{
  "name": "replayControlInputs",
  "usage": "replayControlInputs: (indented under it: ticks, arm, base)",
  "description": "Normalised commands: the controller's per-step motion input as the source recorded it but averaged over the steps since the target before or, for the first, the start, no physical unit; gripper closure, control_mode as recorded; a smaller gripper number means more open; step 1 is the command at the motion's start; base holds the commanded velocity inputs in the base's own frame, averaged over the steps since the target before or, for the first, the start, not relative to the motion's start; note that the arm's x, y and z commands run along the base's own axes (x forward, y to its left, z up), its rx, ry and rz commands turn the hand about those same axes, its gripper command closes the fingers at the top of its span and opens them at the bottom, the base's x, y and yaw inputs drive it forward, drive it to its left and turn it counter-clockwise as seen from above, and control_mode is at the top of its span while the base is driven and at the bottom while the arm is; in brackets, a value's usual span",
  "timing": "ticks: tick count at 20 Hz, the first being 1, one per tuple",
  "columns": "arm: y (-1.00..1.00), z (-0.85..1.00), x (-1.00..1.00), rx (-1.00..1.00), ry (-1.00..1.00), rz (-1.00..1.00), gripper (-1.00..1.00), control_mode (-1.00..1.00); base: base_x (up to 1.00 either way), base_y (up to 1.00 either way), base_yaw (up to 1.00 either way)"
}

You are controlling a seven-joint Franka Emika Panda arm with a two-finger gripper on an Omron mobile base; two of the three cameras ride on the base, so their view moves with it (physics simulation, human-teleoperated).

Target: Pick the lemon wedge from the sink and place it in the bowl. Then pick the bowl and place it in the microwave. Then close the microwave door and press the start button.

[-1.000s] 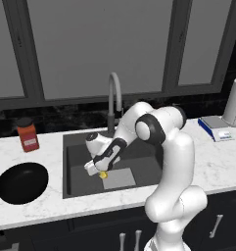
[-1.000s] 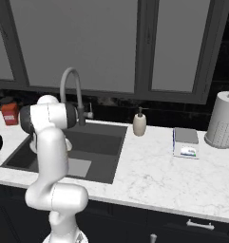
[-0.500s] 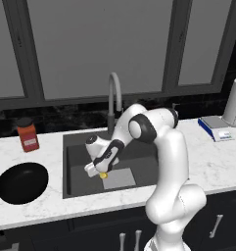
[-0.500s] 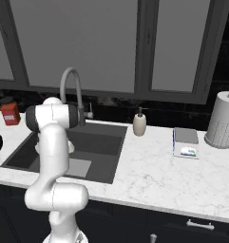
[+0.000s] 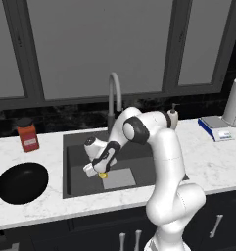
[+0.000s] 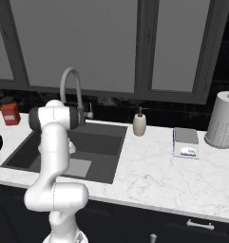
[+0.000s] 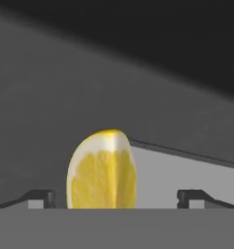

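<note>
The lemon wedge [image 7: 103,170] is a small yellow slice lying on the floor of the dark grey sink [image 5: 75,182], at the corner of the pale mat [image 5: 120,178]. In the left base view the lemon wedge [image 5: 103,174] peeks out under my gripper [image 5: 98,171], which reaches low into the basin. The hand view puts the wedge between the two fingertips [image 7: 40,197], closer to the left one. My gripper [image 7: 116,198] stands open, its jaws wide and not touching the fruit. The black bowl [image 5: 21,182] rests on the counter left of the sink.
An orange-red jar [image 5: 28,137] stands behind the bowl. The curved faucet [image 5: 114,93] rises at the back of the sink. A soap bottle [image 6: 139,124], a scale [image 6: 185,143] and a paper towel roll [image 6: 223,120] stand on the right counter.
The gripper has come down a little lower into the sink, over the lemon wedge. Its jaws stay wide. The wedge and bowl have not moved.
</note>
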Motion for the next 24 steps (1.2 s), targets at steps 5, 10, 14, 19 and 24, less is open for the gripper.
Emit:
replayControlInputs:
  ticks: [5, 10, 14, 19, 24]
  arm:
    - [0.0, -0.24, 0.06, 0.0, 0.0, 0.0, -1.0, -1.0]
    - [0.0, -0.23, -0.03, 0.0, 0.0, 0.0, -1.0, -1.0]
    - [0.0, -0.22, -0.15, 0.0, 0.0, 0.0, 1.0, -1.0]
    - [0.0, -0.17, -0.22, 0.0, -0.03, 0.0, 1.0, -1.0]
    - [0.0, -0.04, -0.26, 0.0, -0.06, 0.0, 1.0, -1.0]
  base:
    - [0.0, 0.0, 0.0]
    - [0.0, 0.0, 0.0]
    - [0.0, 0.0, 0.0]
    - [0.0, 0.0, 0.0]
    - [0.0, 0.0, 0.0]
